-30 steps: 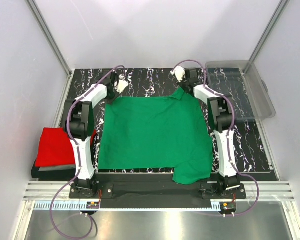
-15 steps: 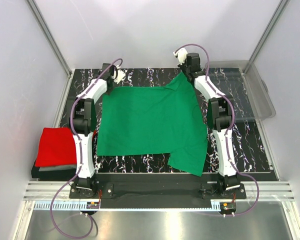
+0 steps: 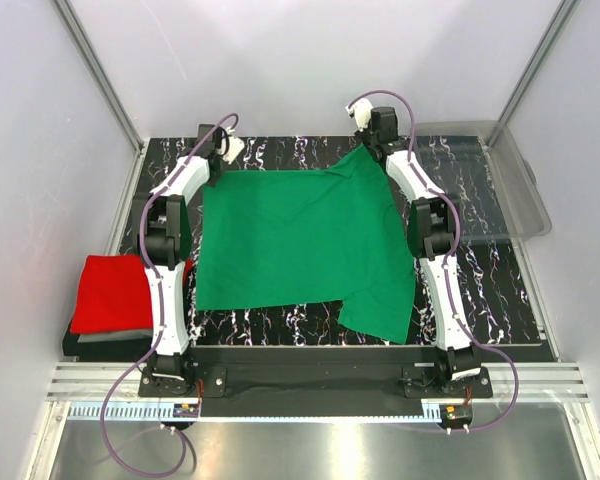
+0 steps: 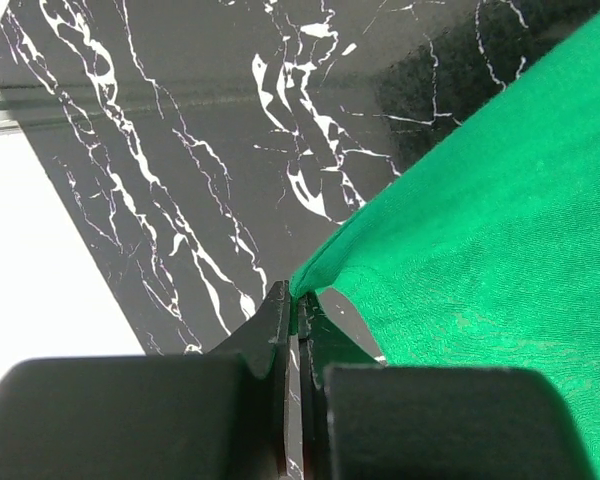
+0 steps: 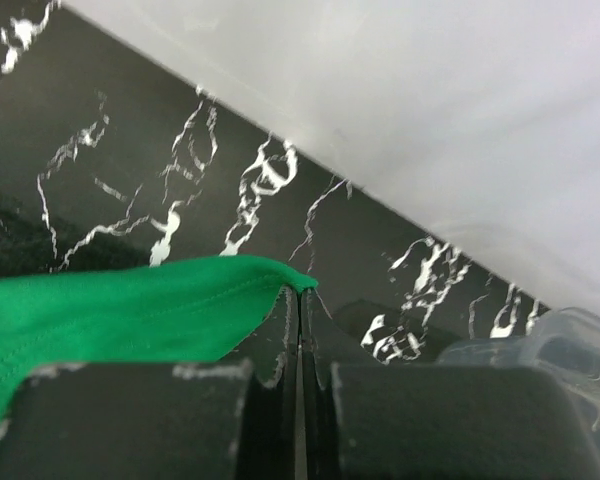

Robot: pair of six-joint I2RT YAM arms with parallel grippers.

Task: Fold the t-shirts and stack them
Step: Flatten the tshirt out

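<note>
Two far corners of green t-shirt (image 3: 290, 240) pinched: left claw (image 4: 298, 305), right claw (image 5: 300, 300); right corner seemingly off table (image 3: 490, 290).

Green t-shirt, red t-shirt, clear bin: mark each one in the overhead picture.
green t-shirt (image 3: 300, 240), top external view, middle of the spread cloth.
red t-shirt (image 3: 110, 290), top external view, centre of its top face.
clear bin (image 3: 510, 190), top external view, bare floor.

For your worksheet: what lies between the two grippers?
The green shirt: its far edge spans them, pinched by left gripper and right gripper. Top view shows it.
</note>
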